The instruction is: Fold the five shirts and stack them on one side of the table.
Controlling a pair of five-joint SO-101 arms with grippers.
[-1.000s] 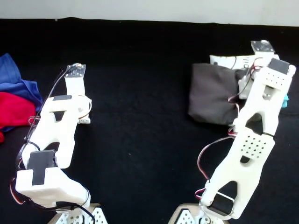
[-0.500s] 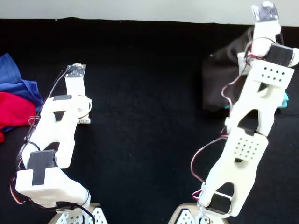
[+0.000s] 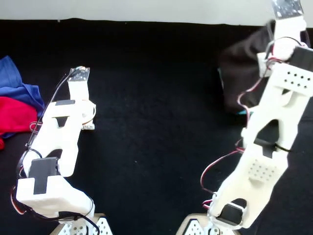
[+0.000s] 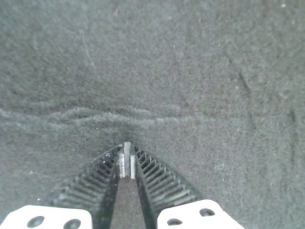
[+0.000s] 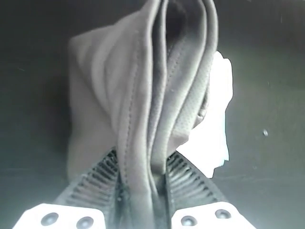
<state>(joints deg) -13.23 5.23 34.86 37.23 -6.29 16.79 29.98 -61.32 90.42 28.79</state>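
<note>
Partway through, by my read. The dark grey shirt (image 5: 138, 95) hangs bunched in several folded layers, pinched by the right tool (image 5: 143, 167) at the far right side of the tabletop (image 3: 156, 98), above a white folded garment (image 5: 217, 119). A teal edge (image 3: 241, 112) peeks out below. The blue shirt (image 3: 12, 78) and red shirt (image 3: 14, 115) lie crumpled at the left edge, not yet folded. The left tool (image 4: 125, 160) is pressed together, empty, tip down on the cloth.
</note>
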